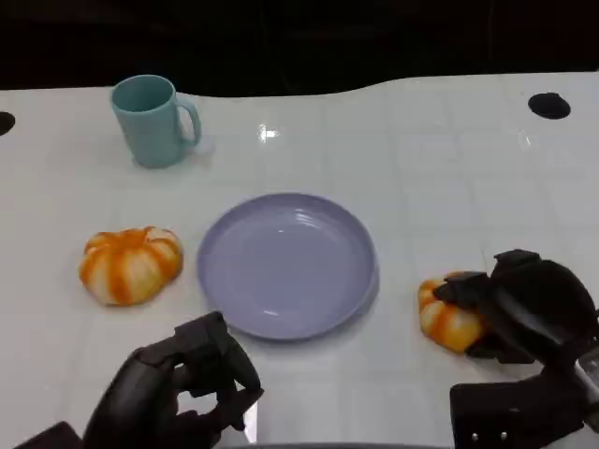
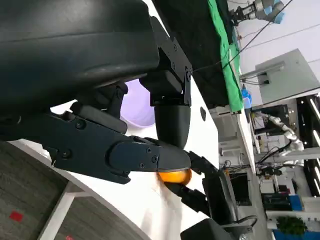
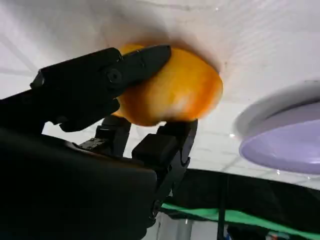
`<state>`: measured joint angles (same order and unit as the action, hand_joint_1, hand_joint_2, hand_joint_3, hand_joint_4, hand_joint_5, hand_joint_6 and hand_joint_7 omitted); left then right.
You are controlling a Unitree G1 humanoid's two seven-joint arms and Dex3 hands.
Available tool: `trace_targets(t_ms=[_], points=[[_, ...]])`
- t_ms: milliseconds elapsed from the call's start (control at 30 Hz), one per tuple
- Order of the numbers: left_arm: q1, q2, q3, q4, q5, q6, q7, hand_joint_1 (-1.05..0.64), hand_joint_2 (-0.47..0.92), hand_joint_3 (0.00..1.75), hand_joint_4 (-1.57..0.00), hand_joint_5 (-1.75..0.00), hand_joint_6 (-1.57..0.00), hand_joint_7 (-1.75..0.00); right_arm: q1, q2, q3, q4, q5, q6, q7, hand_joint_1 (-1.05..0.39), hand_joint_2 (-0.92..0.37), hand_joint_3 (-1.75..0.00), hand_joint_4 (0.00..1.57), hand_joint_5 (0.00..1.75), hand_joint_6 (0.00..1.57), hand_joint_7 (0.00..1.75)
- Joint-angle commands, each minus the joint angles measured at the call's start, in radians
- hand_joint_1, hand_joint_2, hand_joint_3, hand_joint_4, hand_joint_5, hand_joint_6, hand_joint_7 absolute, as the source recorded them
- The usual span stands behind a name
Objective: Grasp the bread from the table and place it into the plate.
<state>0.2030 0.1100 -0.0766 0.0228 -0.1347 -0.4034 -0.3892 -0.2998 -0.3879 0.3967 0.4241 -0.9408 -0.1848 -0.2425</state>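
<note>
Two orange-striped bread rolls are seen: one (image 1: pixel 131 265) left of the lavender plate (image 1: pixel 286 265), the other (image 1: pixel 447 314) right of it, wrapped by the right hand (image 1: pixel 524 309). If lifted loosely, it could be dropped short of the rim. The left hand (image 1: pixel 182 388) is curled on nothing.

left robot hand (image 1: pixel 187 383): fingers curled, holding nothing | right robot hand (image 1: pixel 519 309): fingers closing to grip
</note>
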Motion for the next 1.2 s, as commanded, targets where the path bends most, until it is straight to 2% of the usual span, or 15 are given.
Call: trace_targets(t_ms=[33, 133, 167, 200, 267, 367, 433, 500, 600, 800, 967, 1200], points=[[0.007, 0.009, 0.002, -0.013, 0.011, 0.003, 0.012, -0.53, 0.92, 0.32, -0.66, -1.75, -0.59, -1.56, -0.012, -0.024, 0.004, 0.029, 0.022, -0.031, -0.046, -0.16, -0.87, -0.13, 0.88, 1.74, 0.7, 1.72], [0.008, 0.008, 0.001, -0.011, 0.01, -0.002, 0.008, -0.53, 0.92, 0.33, -0.66, -1.75, -0.59, -1.55, -0.012, -0.025, 0.001, 0.021, 0.024, -0.031, -0.048, -0.16, -0.87, -0.17, 0.87, 1.75, 0.67, 1.72], [0.009, 0.008, 0.001, -0.01, 0.01, -0.004, 0.007, -0.53, 0.92, 0.33, -0.66, -1.75, -0.59, -1.55, -0.011, -0.025, -0.001, 0.02, 0.028, -0.035, -0.053, -0.16, -0.8, -0.29, 0.87, 1.75, 0.67, 1.72], [0.009, 0.008, 0.001, -0.009, 0.01, -0.006, 0.006, -0.53, 0.92, 0.33, -0.66, -1.75, -0.58, -1.55, -0.01, -0.023, -0.004, 0.019, 0.034, -0.04, -0.058, -0.15, -0.63, -0.6, 0.87, 1.75, 0.71, 1.65], [0.011, 0.008, 0.002, -0.009, 0.007, -0.002, 0.005, -0.53, 0.92, 0.33, -0.66, -1.75, -0.58, -1.55, -0.009, -0.019, -0.01, 0.011, 0.043, -0.042, -0.065, -0.14, -0.49, -0.87, 0.89, 1.75, 0.76, 1.58], [0.012, 0.008, 0.003, -0.011, 0.002, 0.001, 0.003, -0.52, 0.92, 0.32, -0.66, -1.75, -0.59, -1.55, -0.011, -0.011, -0.014, 0.007, 0.055, -0.051, -0.1, -0.11, -0.41, -0.99, 0.9, 1.75, 0.76, 1.62], [0.01, 0.007, 0.004, -0.01, 0.007, -0.002, 0.007, -0.52, 0.92, 0.32, -0.66, -1.75, -0.59, -1.55, -0.018, -0.006, -0.019, -0.003, 0.066, -0.052, -0.105, -0.11, -0.42, -1.04, 0.89, 1.75, 0.76, 1.64], [0.005, 0.007, 0.005, -0.004, 0.006, -0.002, 0.007, -0.53, 0.92, 0.32, -0.67, -1.75, -0.59, -1.55, -0.026, 0.007, -0.031, -0.005, 0.093, -0.083, -0.143, -0.1, -0.37, -1.15, 0.91, 1.75, 0.81, 1.59], [0.005, 0.007, 0.004, -0.007, 0.009, 0.006, 0.01, -0.54, 0.92, 0.32, -0.67, -1.75, -0.59, -1.55, -0.031, 0.025, -0.048, -0.046, 0.144, -0.105, -0.135, -0.11, -0.35, -1.27, 0.93, 1.75, 0.83, 1.58], [0.006, 0.004, 0.0, -0.014, 0.012, 0.01, 0.01, -0.52, 0.92, 0.33, -0.67, -1.75, -0.59, -1.56, -0.055, 0.06, -0.05, -0.11, 0.203, -0.135, -0.089, -0.14, -0.34, -1.21, 0.93, 1.75, 0.74, 1.72], [0.005, 0.003, -0.003, -0.017, 0.014, 0.015, 0.009, -0.52, 0.92, 0.33, -0.67, -1.75, -0.59, -1.57, -0.112, 0.13, -0.033, -0.095, 0.224, -0.116, -0.044, -0.15, -0.32, -1.24, 0.95, 1.75, 0.73, 1.75], [0.0, -0.001, -0.009, -0.012, 0.019, 0.01, 0.014, -0.5, 0.92, 0.32, -0.68, -1.75, -0.6, -1.57, -0.219, 0.242, -0.005, 0.028, 0.269, -0.15, -0.016, -0.16, -0.34, -1.28, 0.96, 1.75, 0.72, 1.75]])
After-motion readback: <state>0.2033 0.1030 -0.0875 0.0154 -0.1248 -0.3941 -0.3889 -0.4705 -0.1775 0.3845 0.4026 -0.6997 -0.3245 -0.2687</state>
